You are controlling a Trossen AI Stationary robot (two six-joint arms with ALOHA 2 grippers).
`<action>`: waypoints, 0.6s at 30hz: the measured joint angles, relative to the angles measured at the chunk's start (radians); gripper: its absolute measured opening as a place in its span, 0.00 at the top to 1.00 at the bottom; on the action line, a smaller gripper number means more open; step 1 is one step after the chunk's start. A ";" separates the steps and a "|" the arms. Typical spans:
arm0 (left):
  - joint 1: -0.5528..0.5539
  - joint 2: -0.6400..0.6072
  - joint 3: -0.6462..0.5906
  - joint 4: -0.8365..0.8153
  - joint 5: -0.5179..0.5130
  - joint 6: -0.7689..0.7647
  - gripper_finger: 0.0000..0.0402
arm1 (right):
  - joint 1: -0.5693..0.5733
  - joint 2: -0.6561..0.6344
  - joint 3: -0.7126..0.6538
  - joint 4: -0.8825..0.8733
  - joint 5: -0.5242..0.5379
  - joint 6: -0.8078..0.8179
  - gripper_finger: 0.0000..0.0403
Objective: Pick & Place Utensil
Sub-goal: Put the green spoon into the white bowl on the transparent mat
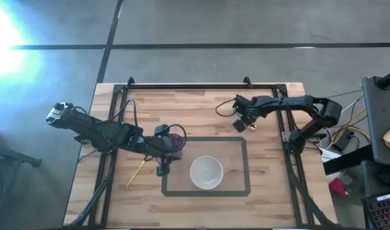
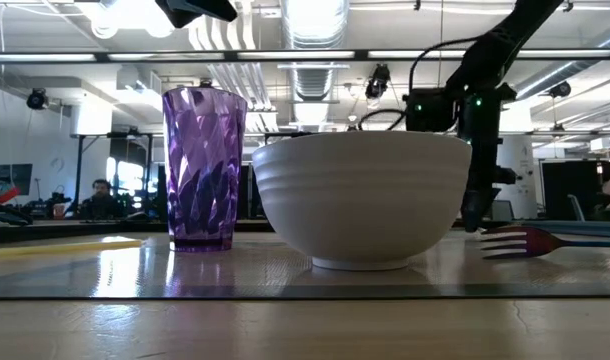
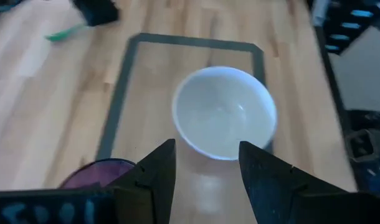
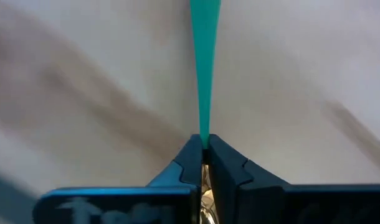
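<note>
A white bowl (image 1: 206,172) stands inside the taped rectangle, also in the low view (image 2: 363,195) and the left wrist view (image 3: 224,112). A purple cup (image 1: 176,137) (image 2: 203,170) stands upright at the bowl's far-left. A dark purple fork (image 1: 246,171) (image 2: 530,240) lies flat right of the bowl. A yellow utensil (image 1: 136,172) lies flat left of the rectangle. My left gripper (image 1: 163,167) (image 3: 205,165) is open beside the cup, touching nothing. My right gripper (image 1: 250,124) (image 4: 204,146), at the far side of the table, is shut on a teal utensil (image 4: 204,68) (image 3: 65,32). My right gripper pinches the teal utensil by the neck, between its teal handle and shiny gold-coloured head. The utensil lies across the fingers, its handle out on one side and its head on the other. Whether its far end touches the table I cannot tell.
A dark tape rectangle (image 1: 246,153) marks the table's middle. A black metal frame (image 1: 201,85) runs along the far edge and both sides. Bare wood lies at the near edge and between the bowl and the right gripper. People and desks show in the room beyond.
</note>
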 joint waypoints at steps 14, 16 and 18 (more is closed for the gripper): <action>0.011 0.000 0.000 0.063 -0.162 0.030 0.58 | 0.290 -0.241 0.000 -0.006 0.071 0.086 0.97; 0.020 0.000 0.000 0.071 -0.166 0.048 0.58 | 0.340 -0.279 0.000 -0.004 0.112 0.114 0.97; 0.031 0.000 0.000 0.071 -0.167 0.065 0.58 | 0.386 -0.314 0.000 -0.004 0.151 0.130 0.97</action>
